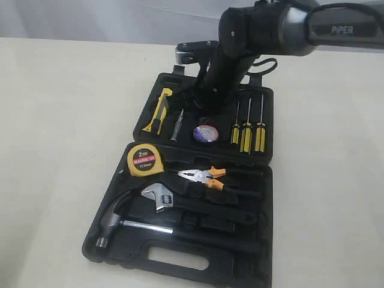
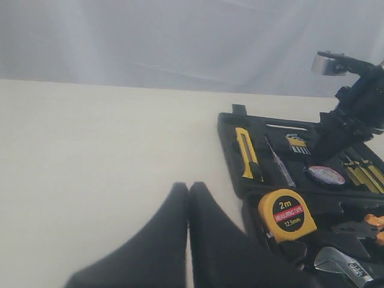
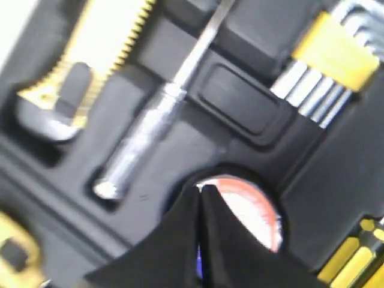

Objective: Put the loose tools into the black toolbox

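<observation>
The black toolbox (image 1: 180,264) lies open on the cream table. In its recesses rest the yellow "2m" tape measure (image 1: 146,160) (image 2: 287,215), the orange-and-black pliers (image 1: 204,176), the yellow-black utility knife (image 1: 159,111) (image 2: 247,153) (image 3: 90,54) and the black tape roll (image 1: 206,133) (image 2: 326,175) (image 3: 255,210). My right gripper (image 3: 200,187) is shut, empty, its tips just over the tape roll's label. The left gripper (image 2: 188,186) is shut on nothing above bare table beside the toolbox; the exterior view does not show it.
A steel hammer (image 1: 120,219) and adjustable wrench (image 1: 159,195) fill the near half of the case. Three yellow-black screwdrivers (image 1: 247,132), a hex key set (image 3: 324,66) and a slim metal tool (image 3: 150,132) sit in the far half. The right arm (image 1: 240,36) hangs over it.
</observation>
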